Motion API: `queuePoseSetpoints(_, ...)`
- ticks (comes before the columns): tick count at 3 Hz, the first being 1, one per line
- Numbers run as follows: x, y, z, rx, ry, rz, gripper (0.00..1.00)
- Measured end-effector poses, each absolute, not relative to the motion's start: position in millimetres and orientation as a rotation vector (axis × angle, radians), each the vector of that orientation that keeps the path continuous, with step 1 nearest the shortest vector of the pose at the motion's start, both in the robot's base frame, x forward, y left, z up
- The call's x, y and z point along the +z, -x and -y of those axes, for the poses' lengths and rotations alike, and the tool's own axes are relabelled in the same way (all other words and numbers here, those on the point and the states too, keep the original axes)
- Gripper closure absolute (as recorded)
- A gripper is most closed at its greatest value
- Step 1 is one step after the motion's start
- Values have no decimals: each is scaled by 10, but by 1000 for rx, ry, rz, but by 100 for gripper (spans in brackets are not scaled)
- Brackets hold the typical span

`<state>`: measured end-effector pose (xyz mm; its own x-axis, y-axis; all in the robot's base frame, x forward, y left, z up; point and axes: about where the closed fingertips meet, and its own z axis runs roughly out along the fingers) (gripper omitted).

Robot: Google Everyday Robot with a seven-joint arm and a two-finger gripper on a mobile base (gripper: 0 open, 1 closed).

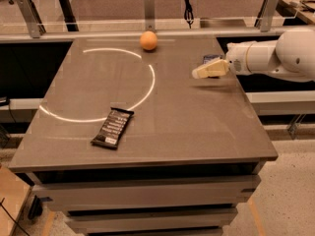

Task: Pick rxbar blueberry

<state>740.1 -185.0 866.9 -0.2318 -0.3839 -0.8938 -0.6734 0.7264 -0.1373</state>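
Observation:
The rxbar blueberry [211, 59] is a small dark navy bar lying flat near the table's right edge; only its far end shows, just behind my gripper. My gripper [205, 71], cream-coloured, points left and sits low over the table right in front of that bar, on a white arm [280, 57] reaching in from the right. The rest of the bar is hidden by the gripper.
A longer black bar with white text lines [112, 128] lies at the front left of the grey table [187, 127]. An orange [148, 41] sits at the back centre. A bright arc of reflected light [147, 82] curves across the tabletop. A rail with posts [149, 6] runs behind.

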Motion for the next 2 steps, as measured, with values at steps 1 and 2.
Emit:
queuePoseSetpoints(1, 8567, -7527, 1952, 344, 766, -1865, 0)
queuePoseSetpoints(2, 8440, -7611, 2015, 341, 742, -1893, 0)
